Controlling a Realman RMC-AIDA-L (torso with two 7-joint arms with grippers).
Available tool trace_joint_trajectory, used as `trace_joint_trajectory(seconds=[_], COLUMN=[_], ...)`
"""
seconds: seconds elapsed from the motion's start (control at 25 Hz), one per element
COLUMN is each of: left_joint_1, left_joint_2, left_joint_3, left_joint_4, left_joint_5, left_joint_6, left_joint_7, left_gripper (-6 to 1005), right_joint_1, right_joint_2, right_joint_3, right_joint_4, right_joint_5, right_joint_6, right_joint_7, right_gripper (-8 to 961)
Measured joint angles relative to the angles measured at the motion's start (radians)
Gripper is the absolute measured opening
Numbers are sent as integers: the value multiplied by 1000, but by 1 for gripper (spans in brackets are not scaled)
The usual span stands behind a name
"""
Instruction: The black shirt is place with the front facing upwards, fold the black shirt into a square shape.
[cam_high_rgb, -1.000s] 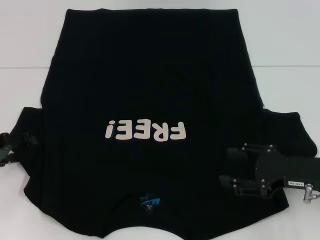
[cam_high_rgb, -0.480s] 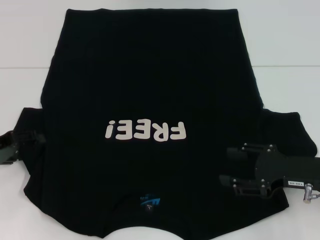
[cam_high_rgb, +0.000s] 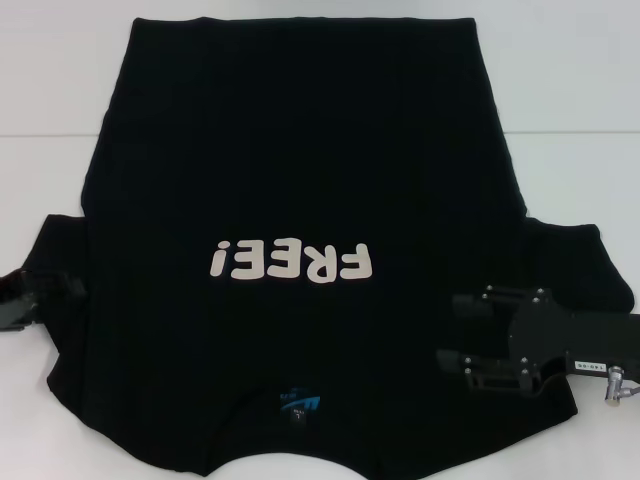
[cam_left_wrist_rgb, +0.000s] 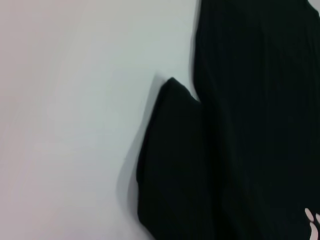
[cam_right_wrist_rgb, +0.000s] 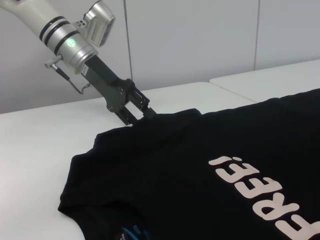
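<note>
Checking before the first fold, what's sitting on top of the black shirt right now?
The right gripper hangs over the black shirt by its right sleeve; the left gripper meets the left sleeve's edge. Whatever lies beneath them is hidden.

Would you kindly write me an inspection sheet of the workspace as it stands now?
Surface: white table, bare around the cloth.
Job's things: black shirt spread flat, FREE! lettering up, collar towards the robot, unfolded.
Clutter: nothing seen.
Grippers: left gripper at the edge of the shirt's sleeve on the robot's left; right gripper over the other sleeve, fingers apart.
Cables: a short one on each gripper's arm.
Surroundings: pale wall panels behind the table.
</note>
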Motion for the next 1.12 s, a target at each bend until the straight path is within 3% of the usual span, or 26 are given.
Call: trace_joint_trajectory(seconds=[0.12,0.76,1.12], left_joint_1=[-1,3,2], left_joint_2=[-2,-3,-3], left_joint_3=[21,28,26], left_joint_4=[12,17,18], left_joint_5=[0,2,2], left_joint_6=[1,-13,-14], left_joint_7=[9,5,6], left_gripper=[770,86,16], right_joint_1=[1,3,2], right_joint_2=[0,0,0], right_joint_3=[0,0,1], right_joint_4=[0,0,0], right_joint_5=[0,0,0], right_joint_6=[0,-3,-3], right_joint_7=[0,0,0], right_gripper=[759,759,759])
